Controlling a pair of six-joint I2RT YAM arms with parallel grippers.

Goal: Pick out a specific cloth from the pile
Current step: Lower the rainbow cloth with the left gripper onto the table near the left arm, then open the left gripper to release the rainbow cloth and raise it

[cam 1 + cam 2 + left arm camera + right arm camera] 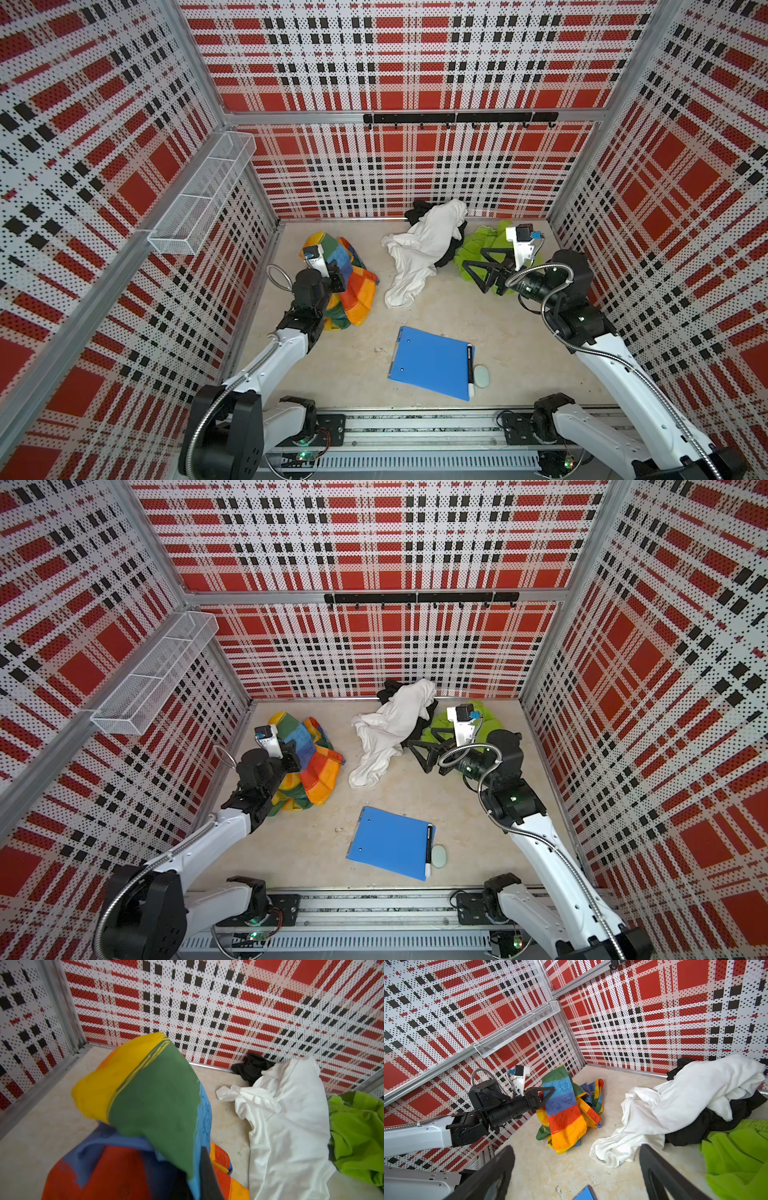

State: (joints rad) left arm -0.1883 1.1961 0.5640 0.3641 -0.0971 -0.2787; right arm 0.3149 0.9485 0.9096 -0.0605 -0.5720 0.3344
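1. On the left side of the beige tabletop [519,332], the cloth [355,291], a thin shiny fabric in blocks of orange, yellow, red, blue and green with faint line drawings, stands bunched up, and its lower folds rest on the surface.
2. The left gripper [550,1093] is clamped tight on an upper fold of the cloth and holds that part raised.
3. The pile [432,241], a heap of white, black and lime-green fabrics, lies against the back wall, apart from the cloth with bare surface between them.
4. The right gripper [477,272] hangs over the lime-green fabric [478,245] at the pile's near edge, with its fingers [500,1167] spread wide and holding nothing.
5. A blue plastic clipboard [432,361] lies nearer the front, with a black-and-white marker pen [470,370] on its right edge.
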